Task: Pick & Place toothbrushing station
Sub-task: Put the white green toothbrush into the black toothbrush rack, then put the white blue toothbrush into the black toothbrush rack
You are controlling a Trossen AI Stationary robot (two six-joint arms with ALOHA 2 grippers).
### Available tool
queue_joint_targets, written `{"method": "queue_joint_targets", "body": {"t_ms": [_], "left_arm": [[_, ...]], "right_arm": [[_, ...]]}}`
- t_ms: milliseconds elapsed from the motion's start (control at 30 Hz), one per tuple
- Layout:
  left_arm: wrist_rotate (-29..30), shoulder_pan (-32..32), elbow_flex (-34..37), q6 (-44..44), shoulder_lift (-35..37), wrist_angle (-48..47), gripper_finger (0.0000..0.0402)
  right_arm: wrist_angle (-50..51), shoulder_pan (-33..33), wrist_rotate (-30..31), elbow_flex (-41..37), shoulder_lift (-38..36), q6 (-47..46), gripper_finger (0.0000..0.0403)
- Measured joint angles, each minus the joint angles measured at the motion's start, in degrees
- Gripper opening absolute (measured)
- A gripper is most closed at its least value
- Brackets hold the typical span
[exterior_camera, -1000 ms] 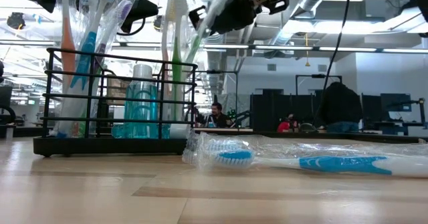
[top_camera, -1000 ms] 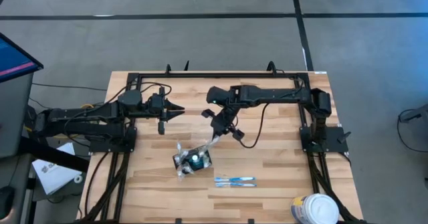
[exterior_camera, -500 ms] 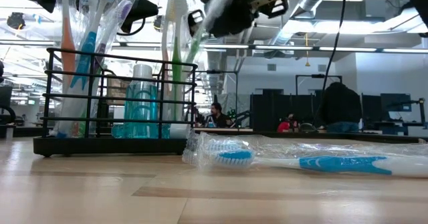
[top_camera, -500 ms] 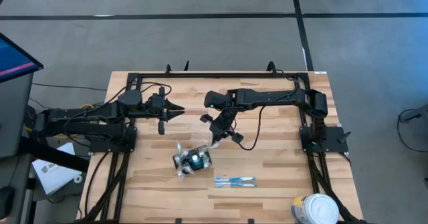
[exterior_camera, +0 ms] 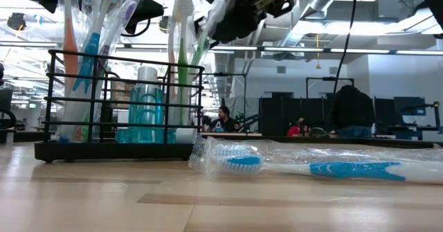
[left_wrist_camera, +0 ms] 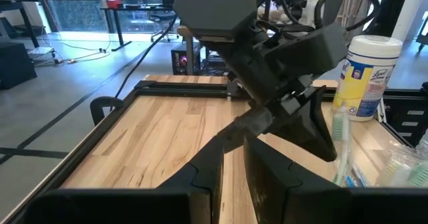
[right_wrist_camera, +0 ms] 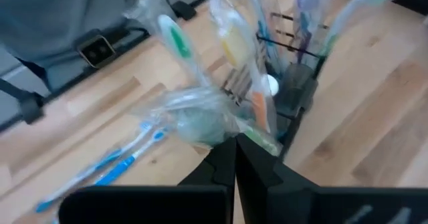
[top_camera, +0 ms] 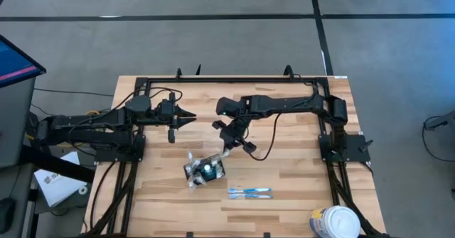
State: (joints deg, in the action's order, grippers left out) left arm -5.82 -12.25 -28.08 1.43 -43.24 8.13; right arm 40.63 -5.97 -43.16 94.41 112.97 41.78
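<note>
Black wire toothbrushing station (top_camera: 206,170) stood just below right gripper (top_camera: 229,144), nearer arm, clenched on wrapped toothbrush (right_wrist_camera: 200,120).

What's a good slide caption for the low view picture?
Table-level view: wire toothbrush holder packed with toothbrushes, wrapped blue toothbrushes lying beside it, right gripper above.

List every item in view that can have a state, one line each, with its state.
toothbrushing station: upright on the table, loaded with toothbrushes
wrapped toothbrush: pinched by the right claw, over the station
blue toothbrushes: flat on the table, beside the station
wipes tub: upright, at the table corner
left claw: nearly shut, empty, away from the station
</note>
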Motion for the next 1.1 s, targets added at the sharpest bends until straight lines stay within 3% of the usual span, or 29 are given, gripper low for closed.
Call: {"method": "queue_joint_targets", "body": {"t_ms": [167,400,667,1100], "left_arm": [[-0.02,0.0,0.0,0.0,0.0,0.01,0.0053],[0.0,0.01,0.0,0.0,0.0,0.01,0.0053],[-0.01,0.01,0.0,0.0,0.0,0.0,0.0053],[0.0,0.02,0.0,0.0,0.0,0.01,0.0053]], "right_arm": [[-0.71,0.75,4.18,0.0,0.0,0.19,0.0],[-0.88,1.39,4.9,0.0,0.0,-0.28,0.0],[-5.37,1.64,11.65,0.0,0.0,-11.8,0.0007],[-4.18,1.44,13.71,0.0,-0.04,-12.08,0.0154]]}}
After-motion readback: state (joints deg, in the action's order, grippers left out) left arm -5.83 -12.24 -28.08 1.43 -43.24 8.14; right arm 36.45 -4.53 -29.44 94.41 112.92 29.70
